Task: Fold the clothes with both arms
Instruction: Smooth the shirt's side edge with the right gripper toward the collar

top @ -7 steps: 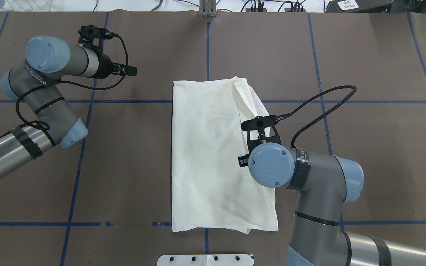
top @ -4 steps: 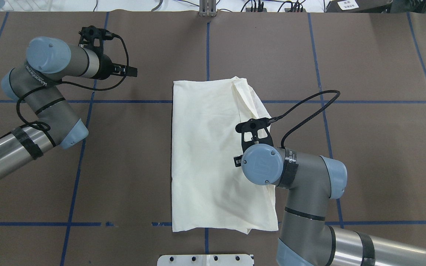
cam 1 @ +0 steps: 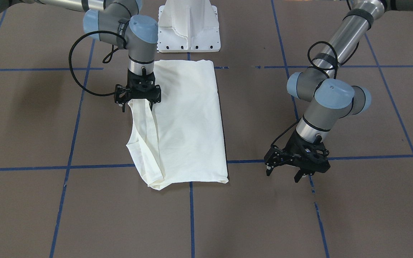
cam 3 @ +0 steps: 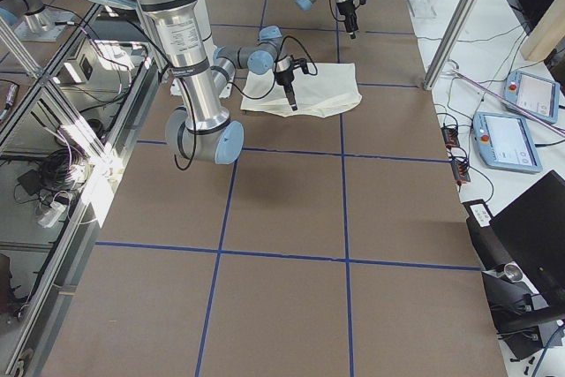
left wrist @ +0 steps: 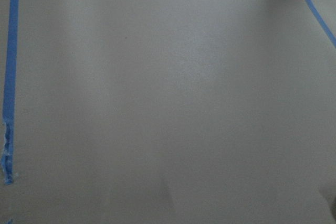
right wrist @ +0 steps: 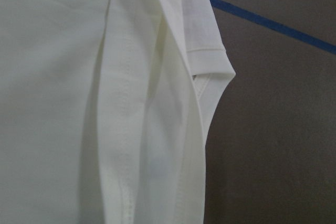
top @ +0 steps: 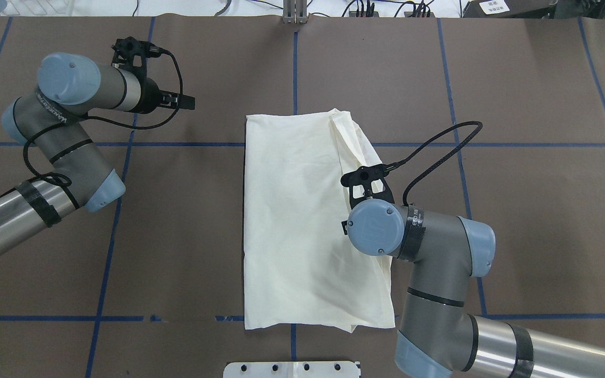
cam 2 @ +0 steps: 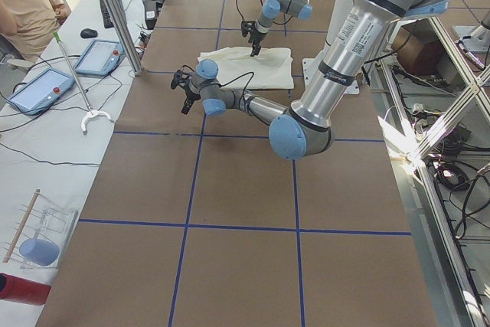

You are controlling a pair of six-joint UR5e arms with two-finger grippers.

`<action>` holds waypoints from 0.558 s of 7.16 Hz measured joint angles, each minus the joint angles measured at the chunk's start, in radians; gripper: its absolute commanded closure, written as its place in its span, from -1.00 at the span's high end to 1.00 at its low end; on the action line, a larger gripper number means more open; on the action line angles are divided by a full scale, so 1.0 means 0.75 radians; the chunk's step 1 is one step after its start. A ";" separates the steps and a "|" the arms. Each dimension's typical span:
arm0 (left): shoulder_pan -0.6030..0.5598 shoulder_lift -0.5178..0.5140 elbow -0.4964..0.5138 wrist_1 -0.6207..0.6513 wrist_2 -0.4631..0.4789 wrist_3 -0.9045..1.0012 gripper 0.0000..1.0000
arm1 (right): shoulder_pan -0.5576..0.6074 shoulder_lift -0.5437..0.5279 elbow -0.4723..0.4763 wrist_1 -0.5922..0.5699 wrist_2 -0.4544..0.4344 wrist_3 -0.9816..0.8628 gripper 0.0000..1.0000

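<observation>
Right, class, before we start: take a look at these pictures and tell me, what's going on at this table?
Two robot arms are partway through folding a cream-white shirt, which lies on the brown table as a broad rectangle with one side folded in. The right gripper is down at the shirt's layered side edge. Its jaws seem to be spread either side of the fabric, and nothing is lifted. The left gripper hangs open above bare table, well clear of the shirt.

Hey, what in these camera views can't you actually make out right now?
- Shirt underside: hidden in every view by its own folded layers.
- Right gripper contact with the cloth: overhead, its own wrist covers the fingertips; front-facing, unclear.
- Left gripper: absent from its wrist view, which shows only table.
- Side views: both grippers too small.
</observation>
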 measured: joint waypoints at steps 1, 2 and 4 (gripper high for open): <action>0.000 -0.001 0.000 0.000 0.000 0.000 1.00 | 0.027 -0.019 0.008 -0.014 0.007 -0.043 1.00; 0.000 -0.001 0.000 0.000 0.000 0.000 1.00 | 0.059 -0.060 0.023 -0.018 0.022 -0.086 1.00; 0.000 -0.001 0.000 0.000 0.000 0.000 1.00 | 0.099 -0.130 0.041 -0.015 0.038 -0.124 1.00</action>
